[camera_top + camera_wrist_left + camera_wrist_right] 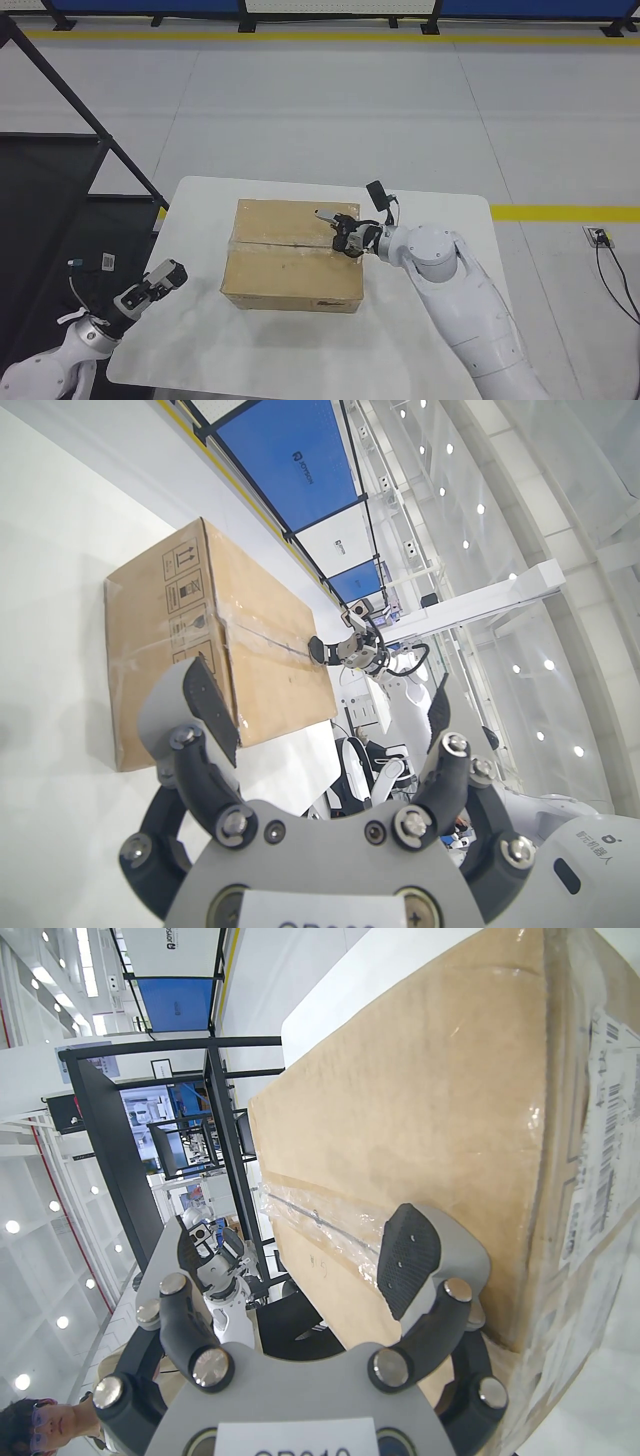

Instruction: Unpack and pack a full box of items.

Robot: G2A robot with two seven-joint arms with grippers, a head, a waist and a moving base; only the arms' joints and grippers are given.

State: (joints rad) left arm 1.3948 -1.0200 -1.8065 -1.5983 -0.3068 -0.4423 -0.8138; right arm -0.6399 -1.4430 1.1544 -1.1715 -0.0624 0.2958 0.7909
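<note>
A closed cardboard box (pixel 290 255) stands in the middle of the white table (pixel 420 330), its top flaps sealed with clear tape along the seam. My right gripper (pixel 338 230) is over the box's top near its right end, open. In the right wrist view one pad (pixel 407 1260) lies on the box (pixel 400 1103) beside the taped seam (pixel 320 1220). My left gripper (pixel 170 274) hovers off the table's left front corner, open and holding nothing. In the left wrist view its fingers (pixel 210 705) frame the box (pixel 270 640), with the right gripper (pixel 325 652) far off on the seam.
A black metal frame (pixel 70 100) and a dark panel stand left of the table. A printed shipping label (pixel 600 1138) is on the box's right end. Bare table surface lies in front of and to the right of the box. Yellow lines (pixel 560 212) mark the floor.
</note>
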